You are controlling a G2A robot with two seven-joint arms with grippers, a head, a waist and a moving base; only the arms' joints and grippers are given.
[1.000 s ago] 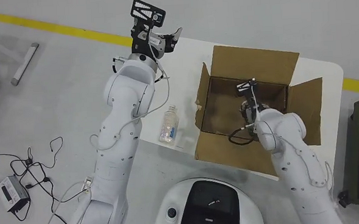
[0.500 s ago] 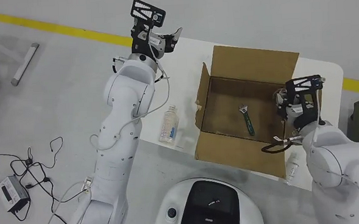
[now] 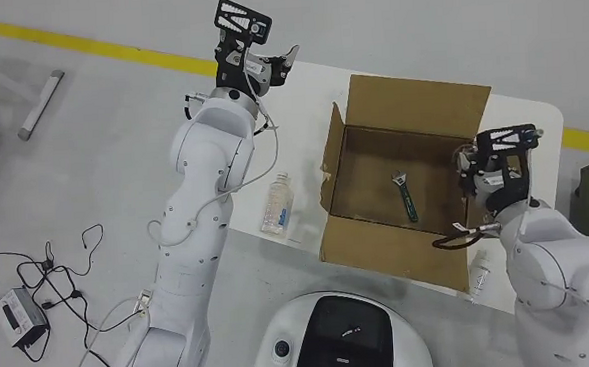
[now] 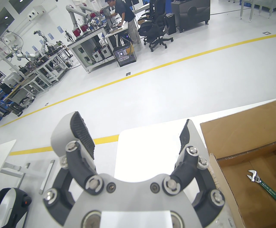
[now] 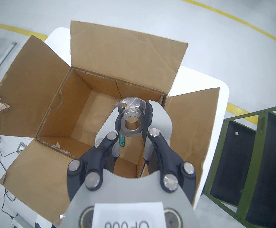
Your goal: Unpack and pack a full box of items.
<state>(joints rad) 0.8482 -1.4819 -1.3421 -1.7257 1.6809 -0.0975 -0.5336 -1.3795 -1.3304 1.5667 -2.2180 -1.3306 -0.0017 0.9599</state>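
Observation:
An open cardboard box (image 3: 420, 99) stands on the white table (image 3: 306, 108). On its floor lies a wrench with a green handle (image 3: 405, 197), also seen from the left wrist (image 4: 260, 184). My right gripper (image 3: 477, 170) hangs above the box's right side, shut on a round metal flange (image 5: 130, 122); under it the wrench's green handle tip (image 5: 122, 141) peeks out. My left gripper (image 4: 132, 127) is open with nothing between its fingers, held above the table's far left corner (image 3: 268, 67), apart from the box (image 4: 237, 131).
A clear plastic bottle (image 3: 278, 204) lies on the table left of the box. Another small bottle (image 3: 479, 271) lies by the box's near right corner. A green metal cart (image 5: 248, 162) stands right of the table. The box's flaps (image 5: 30, 86) spread outward.
My right arm has risen out of the box with the flange and shifted toward the box's right wall, uncovering the wrench. The left arm has stayed still.

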